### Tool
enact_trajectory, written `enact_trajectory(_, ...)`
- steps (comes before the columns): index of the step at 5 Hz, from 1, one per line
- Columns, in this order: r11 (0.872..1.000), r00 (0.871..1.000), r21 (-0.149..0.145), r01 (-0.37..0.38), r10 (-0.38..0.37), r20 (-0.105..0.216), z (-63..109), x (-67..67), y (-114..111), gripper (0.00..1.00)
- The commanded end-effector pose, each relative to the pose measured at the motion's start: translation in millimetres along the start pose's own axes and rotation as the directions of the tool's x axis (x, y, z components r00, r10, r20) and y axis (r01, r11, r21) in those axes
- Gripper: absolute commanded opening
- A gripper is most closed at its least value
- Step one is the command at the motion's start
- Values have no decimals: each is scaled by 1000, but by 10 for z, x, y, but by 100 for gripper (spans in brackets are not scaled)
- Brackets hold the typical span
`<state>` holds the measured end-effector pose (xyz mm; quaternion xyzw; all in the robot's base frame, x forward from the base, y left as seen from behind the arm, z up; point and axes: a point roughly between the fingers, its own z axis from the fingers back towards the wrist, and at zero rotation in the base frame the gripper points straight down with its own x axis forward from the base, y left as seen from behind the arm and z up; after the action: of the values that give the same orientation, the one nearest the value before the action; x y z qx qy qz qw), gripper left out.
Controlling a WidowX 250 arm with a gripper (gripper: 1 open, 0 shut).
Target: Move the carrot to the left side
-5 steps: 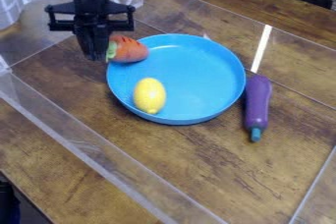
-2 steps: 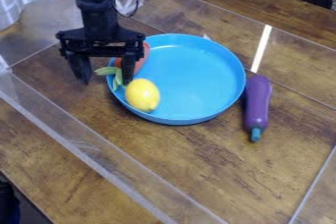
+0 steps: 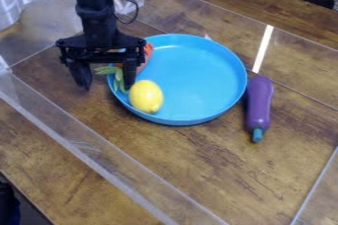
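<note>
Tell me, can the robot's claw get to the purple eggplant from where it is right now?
Probably yes. The gripper hangs open at the left edge of the blue plate, and the eggplant lies alone on the table right of the plate. Nothing covers it; the claw would just need to cross over the plate.

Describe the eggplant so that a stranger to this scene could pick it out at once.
Find the blue plate on the wooden table. Just off its right rim lies the eggplant, beside a thin white streak of light. It is the only purple thing, long and dark, unlike the round yellow lemon on the plate.

Dark wooden table (image 3: 158, 170), clear panels (image 3: 79, 135)
</note>
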<state>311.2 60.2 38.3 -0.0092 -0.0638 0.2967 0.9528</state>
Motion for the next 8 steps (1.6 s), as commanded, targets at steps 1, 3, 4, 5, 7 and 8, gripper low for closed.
enact_trajectory(1, 997, 995, -20, -74, 75, 71, 232, 138, -131, 100)
enact_trajectory(3, 996, 994, -22, -81, 82, 67, 79, 161, -209, 100)
enact_trajectory(4, 993, 991, -23, -114, 115, 66, 105, 108, -301, 100)
enact_trajectory(5, 991, 988, -18, -135, 136, 68, 164, 64, -393, 0)
enact_trajectory(7, 989, 985, -9, -150, 151, 81, 254, 59, -484, 100)
enact_trajectory(8, 988, 983, 2, -151, 150, 101, 220, 127, -431, 100)
